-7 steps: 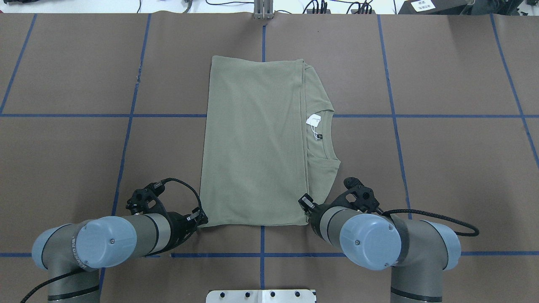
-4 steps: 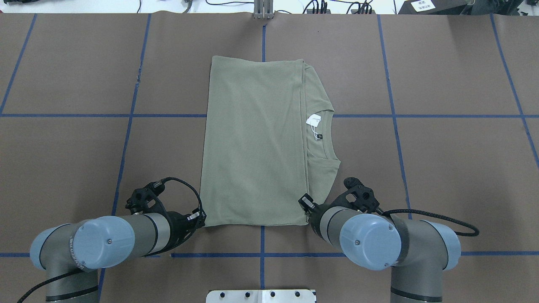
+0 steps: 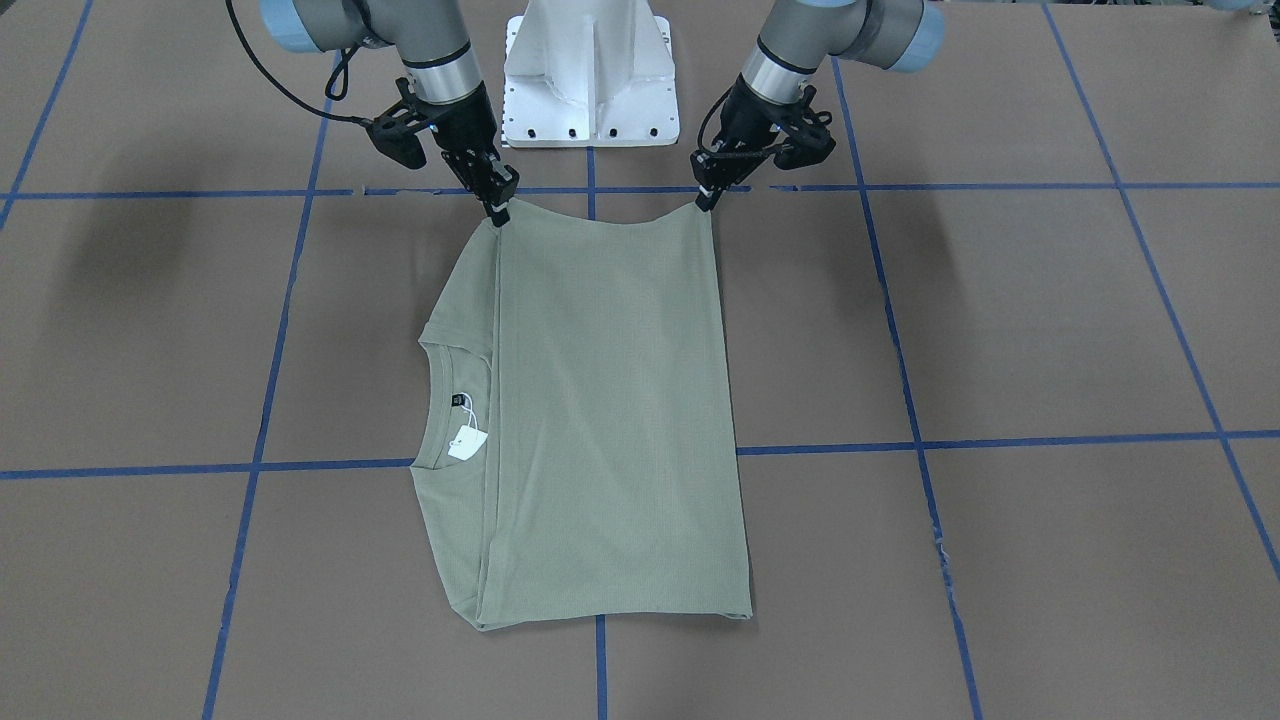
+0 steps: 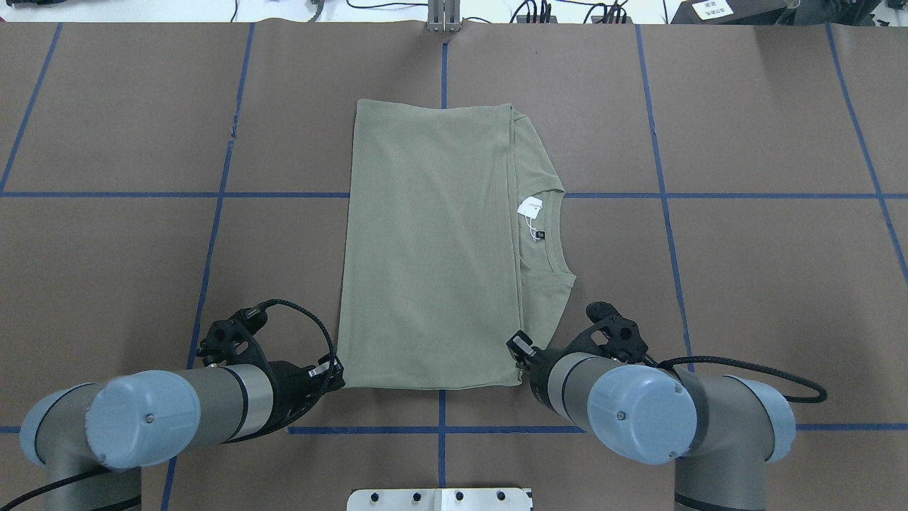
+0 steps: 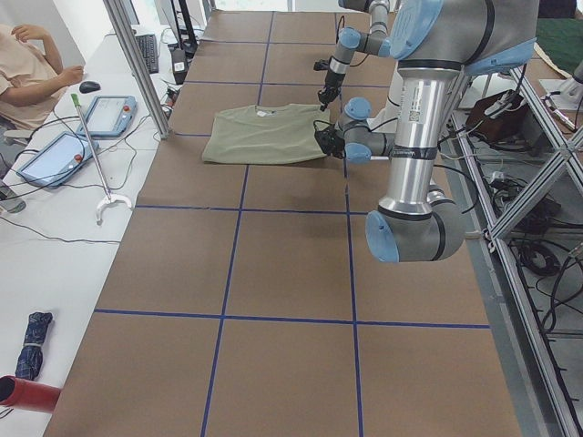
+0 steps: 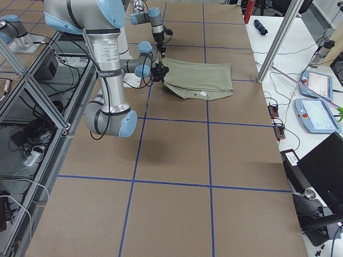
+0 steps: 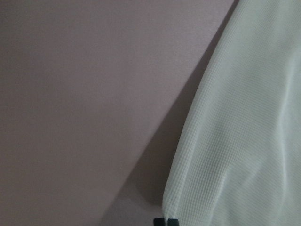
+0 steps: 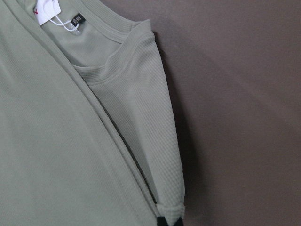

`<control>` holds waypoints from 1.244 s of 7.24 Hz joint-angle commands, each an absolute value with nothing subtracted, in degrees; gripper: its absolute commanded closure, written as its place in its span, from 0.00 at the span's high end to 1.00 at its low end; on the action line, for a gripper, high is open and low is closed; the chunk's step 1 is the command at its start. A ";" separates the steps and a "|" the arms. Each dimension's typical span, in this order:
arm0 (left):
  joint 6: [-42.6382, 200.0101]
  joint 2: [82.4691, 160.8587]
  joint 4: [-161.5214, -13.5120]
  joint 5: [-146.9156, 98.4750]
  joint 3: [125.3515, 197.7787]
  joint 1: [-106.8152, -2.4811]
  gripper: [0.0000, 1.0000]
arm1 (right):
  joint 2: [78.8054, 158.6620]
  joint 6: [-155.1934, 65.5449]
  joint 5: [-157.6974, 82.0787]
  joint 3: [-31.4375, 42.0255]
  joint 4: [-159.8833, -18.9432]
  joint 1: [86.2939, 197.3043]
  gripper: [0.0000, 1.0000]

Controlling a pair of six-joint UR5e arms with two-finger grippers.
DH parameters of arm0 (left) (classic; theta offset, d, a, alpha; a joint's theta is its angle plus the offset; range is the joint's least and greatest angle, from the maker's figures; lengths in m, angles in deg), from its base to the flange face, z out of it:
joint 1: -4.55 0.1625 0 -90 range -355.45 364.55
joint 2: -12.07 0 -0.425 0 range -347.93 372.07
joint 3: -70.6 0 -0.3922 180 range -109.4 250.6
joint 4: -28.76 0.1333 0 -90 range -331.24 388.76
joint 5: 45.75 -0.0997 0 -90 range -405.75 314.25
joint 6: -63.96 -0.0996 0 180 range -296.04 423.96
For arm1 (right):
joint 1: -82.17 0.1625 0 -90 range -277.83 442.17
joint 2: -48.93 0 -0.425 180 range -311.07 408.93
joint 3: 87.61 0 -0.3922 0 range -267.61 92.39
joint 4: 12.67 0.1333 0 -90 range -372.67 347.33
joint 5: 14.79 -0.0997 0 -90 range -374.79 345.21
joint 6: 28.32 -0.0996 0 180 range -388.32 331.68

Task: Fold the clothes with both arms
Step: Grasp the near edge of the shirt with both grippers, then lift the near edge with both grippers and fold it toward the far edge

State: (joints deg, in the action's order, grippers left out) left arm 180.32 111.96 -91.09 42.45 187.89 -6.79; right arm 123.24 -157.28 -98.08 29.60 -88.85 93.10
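The pale sage-green shirt lies folded on the brown table, its collar and white hang tag on the overhead view's right. My left gripper is shut on the shirt's near left corner. My right gripper is shut on the near right corner. In the front-facing view the left gripper and right gripper hold that edge of the shirt slightly raised, and it sags between them. The right wrist view shows bunched shirt fabric pinched at the fingertips.
The white pedestal base stands just behind both grippers. Blue tape lines grid the brown table. Off the table's far side in the exterior left view sit a person, tablets and a metal post.
Both arms have risen a little. The shirt's near edge has come with them, and the whole shirt has slid a little toward the robot.
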 commanded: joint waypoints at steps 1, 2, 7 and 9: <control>186.89 109.89 -86.75 42.31 197.82 -3.11 0.00 | 126.88 -163.02 -99.34 37.68 -88.95 91.75 0.00; 189.52 110.59 -85.07 42.57 202.39 -3.19 0.00 | 127.84 -163.58 -99.34 43.29 -92.87 91.75 0.00; 180.27 123.76 -81.02 49.67 192.79 -20.72 0.00 | 111.62 -158.61 -111.53 30.47 -98.98 111.83 0.00; 174.28 125.09 -81.62 51.98 187.08 -27.24 0.00 | 109.23 -154.37 -111.91 25.00 -98.62 114.94 0.00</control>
